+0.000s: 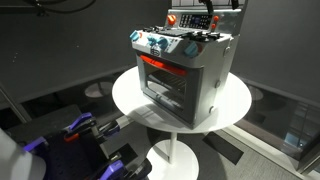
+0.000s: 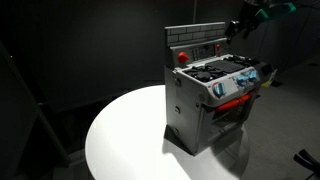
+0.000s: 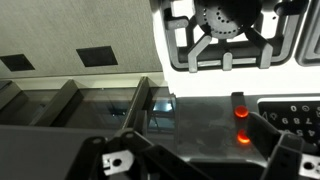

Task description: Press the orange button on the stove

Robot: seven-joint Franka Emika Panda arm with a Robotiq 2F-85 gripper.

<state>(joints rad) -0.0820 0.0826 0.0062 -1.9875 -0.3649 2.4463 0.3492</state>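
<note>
Orange round plastic button [image 1: 171, 19]: on upright back panel of grey toy stove [image 1: 185, 70], down and aside from black Robotiq gripper [image 1: 215, 10]. Likely rigid, short travel; push square-on, no grasp. Stove probably light, may slide. Oven front has red strip; contents unclear.
Exterior view: button [image 2: 181, 56] a short way from gripper [image 2: 245, 22].
Wrist view: button [image 3: 240, 103] ahead; fingers [image 3: 115, 160] spread wide, empty.

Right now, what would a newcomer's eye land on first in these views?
A toy stove on a round white table stands out against the dark room, with a red strip across its oven front. The end effector hangs above the stove's rear, not touching it. In the wrist view an orange button glows on the stove's panel.
</note>
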